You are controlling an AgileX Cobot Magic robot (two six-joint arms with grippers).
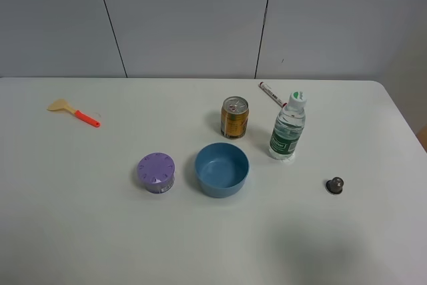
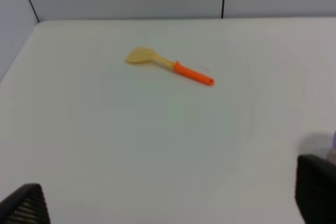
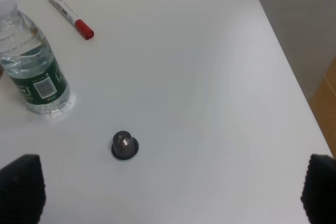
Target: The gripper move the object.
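The clear water bottle (image 1: 287, 131) with a white cap and green label stands upright on the white table, right of the gold can (image 1: 235, 117). It also shows in the right wrist view (image 3: 34, 70). No arm or gripper shows in the exterior high view. In the right wrist view my right gripper (image 3: 170, 190) is open and empty, only its black fingertips (image 3: 22, 187) showing, with the bottle off to one side, well apart. In the left wrist view my left gripper (image 2: 170, 198) is open and empty, its black fingertips (image 2: 316, 188) at the frame corners.
A blue bowl (image 1: 221, 169) and a purple lidded tub (image 1: 157, 173) sit in front of the can. A red-capped marker (image 1: 271, 93) lies behind the bottle. A small dark capsule (image 1: 334, 185) lies at the right. A yellow spatula with an orange handle (image 1: 73, 112) lies far left. The table edge (image 1: 400, 108) runs along the right.
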